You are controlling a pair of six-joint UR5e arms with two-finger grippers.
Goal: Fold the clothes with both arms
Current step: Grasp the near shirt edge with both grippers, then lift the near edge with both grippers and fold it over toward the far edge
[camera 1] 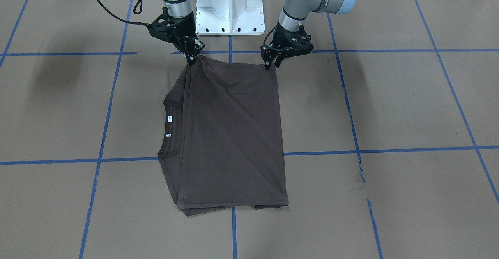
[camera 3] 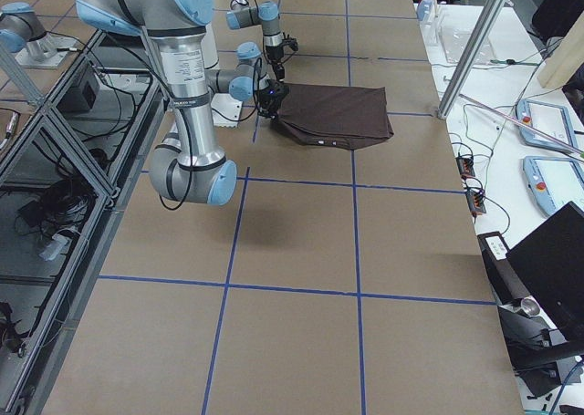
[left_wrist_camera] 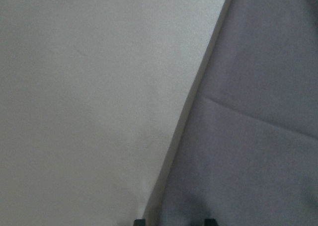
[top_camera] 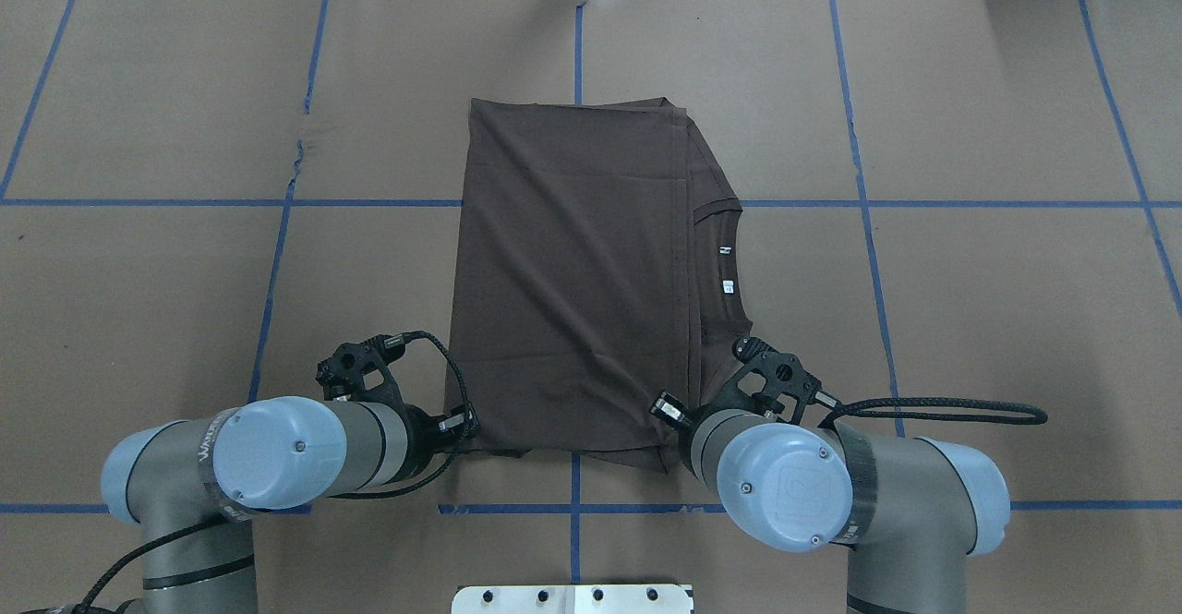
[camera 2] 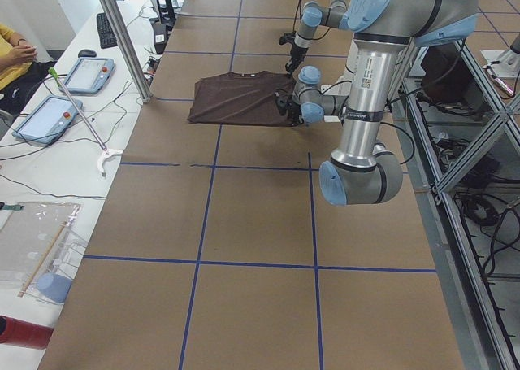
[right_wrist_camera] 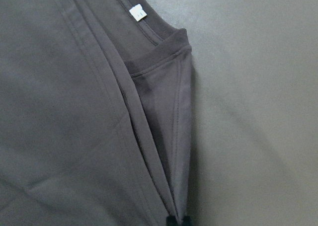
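Brown paper crossed by blue tape covered the table [camera 1: 390, 103]. From the front, the shirt [camera 1: 234, 134] lay folded lengthwise just before the pedestal [camera 1: 230, 9], with collar [camera 1: 171, 104] and tags [camera 1: 169, 119] showing on the right arm's side. The right gripper [camera 1: 191, 58] pinched the shirt corner nearest the pedestal, drawing the cloth into a small peak. The left gripper [camera 1: 271, 63] stood at the other near corner.

Overhead, both wrists hid their fingertips, and the hem far from the pedestal lay flat. The side cameras were too distant to show either grip.

The left wrist camera showed its fingers [left_wrist_camera: 140, 221] apart and astride the hem, released. The right wrist camera showed its fingers [right_wrist_camera: 171, 221] clamped together on cloth.

By my judgement, the left gripper should first close on all layers. Both should then lift level and together, carrying the near edge away from the pedestal onto the far hem with the cloth kept taut.
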